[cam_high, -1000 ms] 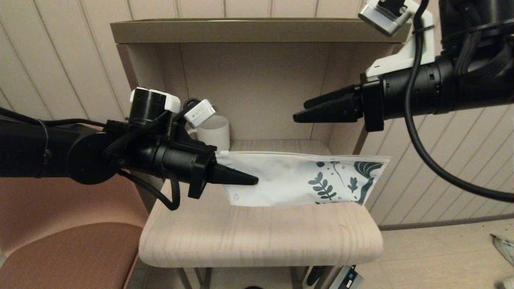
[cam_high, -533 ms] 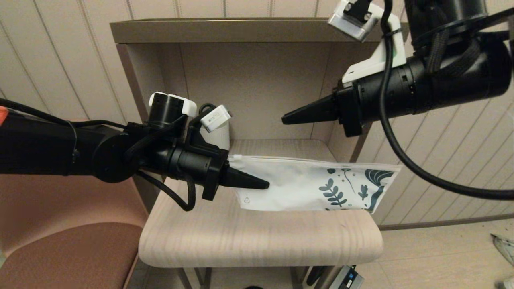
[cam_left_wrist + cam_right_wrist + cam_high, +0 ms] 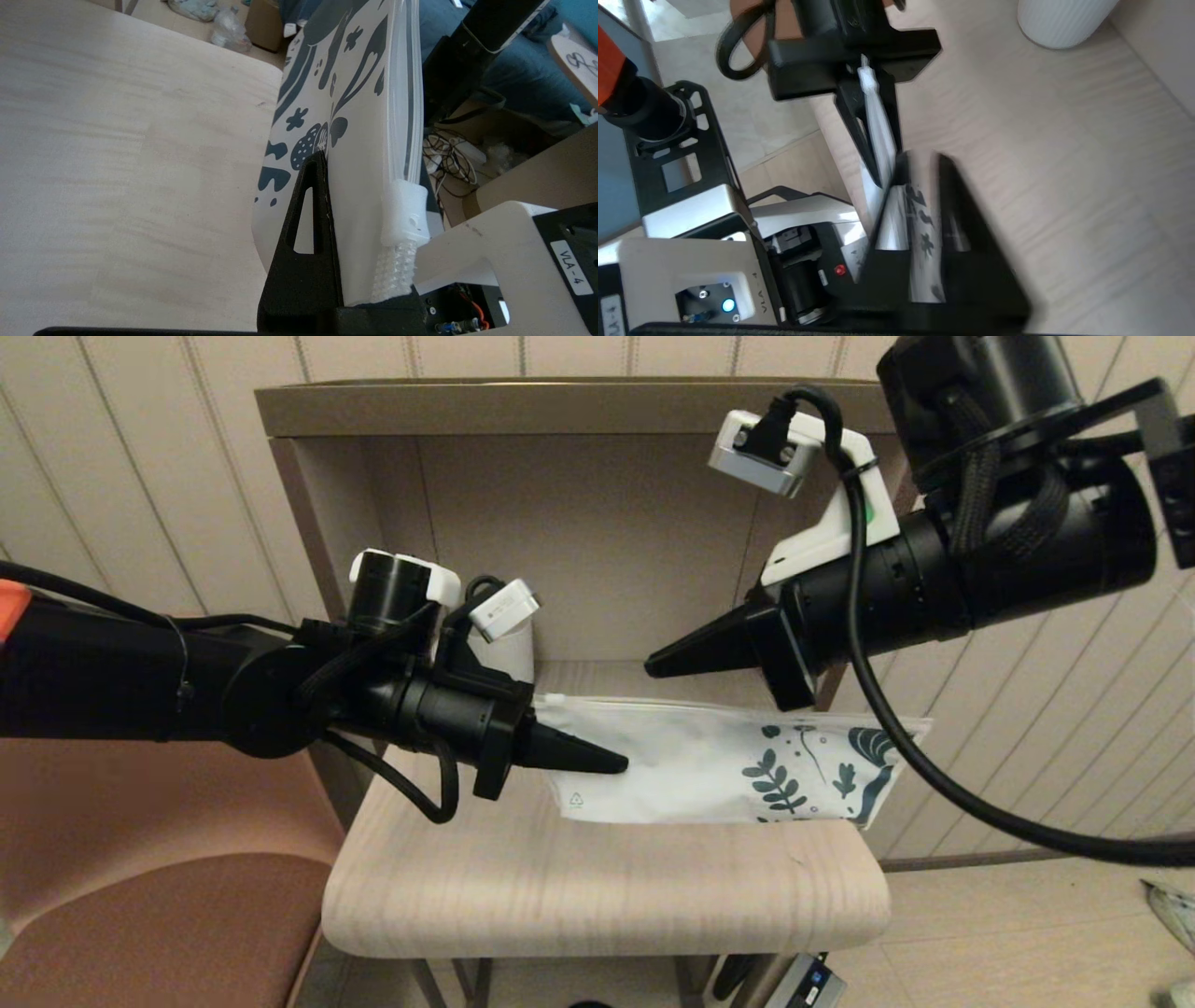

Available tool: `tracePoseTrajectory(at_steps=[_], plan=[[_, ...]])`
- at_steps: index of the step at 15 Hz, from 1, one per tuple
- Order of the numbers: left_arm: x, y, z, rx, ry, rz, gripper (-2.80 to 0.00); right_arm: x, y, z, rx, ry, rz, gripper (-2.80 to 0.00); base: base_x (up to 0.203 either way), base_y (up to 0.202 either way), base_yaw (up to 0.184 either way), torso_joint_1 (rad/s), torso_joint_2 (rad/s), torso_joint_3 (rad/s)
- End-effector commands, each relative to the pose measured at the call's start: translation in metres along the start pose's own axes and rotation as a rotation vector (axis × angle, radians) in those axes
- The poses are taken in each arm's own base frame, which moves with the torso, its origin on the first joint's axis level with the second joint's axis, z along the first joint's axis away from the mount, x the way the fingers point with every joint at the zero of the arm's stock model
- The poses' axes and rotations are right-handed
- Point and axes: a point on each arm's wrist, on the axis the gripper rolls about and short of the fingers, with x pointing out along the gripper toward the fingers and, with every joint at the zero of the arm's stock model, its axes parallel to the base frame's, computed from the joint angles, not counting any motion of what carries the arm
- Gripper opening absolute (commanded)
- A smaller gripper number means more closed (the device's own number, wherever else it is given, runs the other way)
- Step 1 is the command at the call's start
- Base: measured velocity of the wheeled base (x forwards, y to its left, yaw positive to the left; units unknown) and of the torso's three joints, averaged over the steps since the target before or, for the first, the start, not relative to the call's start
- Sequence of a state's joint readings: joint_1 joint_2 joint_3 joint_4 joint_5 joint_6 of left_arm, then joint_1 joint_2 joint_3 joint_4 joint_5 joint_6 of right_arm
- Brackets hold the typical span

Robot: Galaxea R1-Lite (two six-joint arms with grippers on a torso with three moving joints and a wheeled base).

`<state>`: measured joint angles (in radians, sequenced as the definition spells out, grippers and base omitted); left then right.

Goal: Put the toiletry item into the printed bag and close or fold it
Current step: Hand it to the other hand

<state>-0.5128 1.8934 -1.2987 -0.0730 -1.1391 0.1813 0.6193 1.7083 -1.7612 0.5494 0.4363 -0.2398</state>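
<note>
The left gripper (image 3: 611, 764) holds the printed bag (image 3: 709, 761) by its plain white end above the pale wooden desk (image 3: 597, 887), its jaws pinched tight on the soft pouch. The bag hangs on edge, its long side stretching to the right, with the dark teal leaves and flowers at the right end and a small triangular mark near the lower left corner. A clear zip strip runs along the bag's top edge, and the white slider (image 3: 405, 214) sits at the left end, just beside the left gripper.

In the left wrist view the black finger (image 3: 308, 233) lies flat against the bag's (image 3: 355, 116) printed face, with the desk (image 3: 117, 140) well below it.

The right gripper (image 3: 653, 667) comes in from the upper right, its tip just above the middle of the bag's top edge and apart from it in the head view. Its jaws look drawn together to a single point there; the right wrist view shows the right gripper (image 3: 920, 161) with the bag's top edge (image 3: 878, 121) running away from between its fingers toward the left gripper (image 3: 868, 140), though whether the fingers touch the strip cannot be told.

A white ribbed mug (image 3: 509, 653) stands at the far left of the desk, mostly hidden behind the left arm, in front of the brown back panel (image 3: 597, 541) of the alcove. The toiletry item cannot be made out in any view.
</note>
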Motion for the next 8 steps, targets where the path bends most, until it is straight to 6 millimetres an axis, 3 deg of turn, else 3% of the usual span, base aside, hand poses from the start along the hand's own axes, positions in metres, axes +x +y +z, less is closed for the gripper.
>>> tracePoseTrajectory(at_steps=[1,4,8], plan=[[0.001,0.002,-0.001,-0.001,0.0,-0.006,-2.8,0.004,0.006,0.006,-0.019,-0.011,0.013,0.0,0.0,0.0,0.0,0.0,0.0,0.0],[0.001,0.003,-0.002,-0.005,0.002,-0.007,-2.8,0.014,0.011,0.011,-0.029,-0.008,0.046,0.0,0.0,0.0,0.0,0.0,0.0,0.0],[0.001,0.002,-0.002,-0.004,0.001,-0.007,-2.8,0.041,0.013,0.003,-0.02,0.041,0.095,0.0,0.0,0.0,0.0,0.0,0.0,0.0]])
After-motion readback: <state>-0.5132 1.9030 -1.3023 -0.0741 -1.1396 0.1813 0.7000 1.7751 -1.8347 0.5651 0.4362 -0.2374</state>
